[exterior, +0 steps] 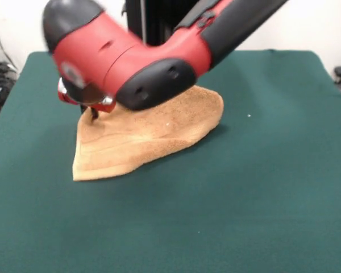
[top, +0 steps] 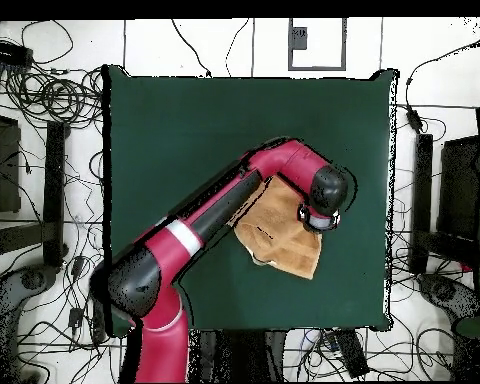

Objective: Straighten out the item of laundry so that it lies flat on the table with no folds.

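Note:
The orange-tan towel (exterior: 148,133) lies left of the middle of the dark green table (exterior: 261,187). It is bunched into an uneven wedge, with a fold ridge across it and a band stripe near its front left corner. My gripper (exterior: 92,112) is down at the towel's far left corner, under the red wrist, and touches or nearly touches the cloth. Its tips are mostly hidden by the wrist. In the overhead view the towel (top: 279,235) sits right of the table's (top: 184,130) centre, with the gripper (top: 319,218) over its right edge.
The red and black arm (exterior: 159,51) crosses above the towel's far side and hides part of it. Cables and equipment (top: 44,120) lie on the floor around the table.

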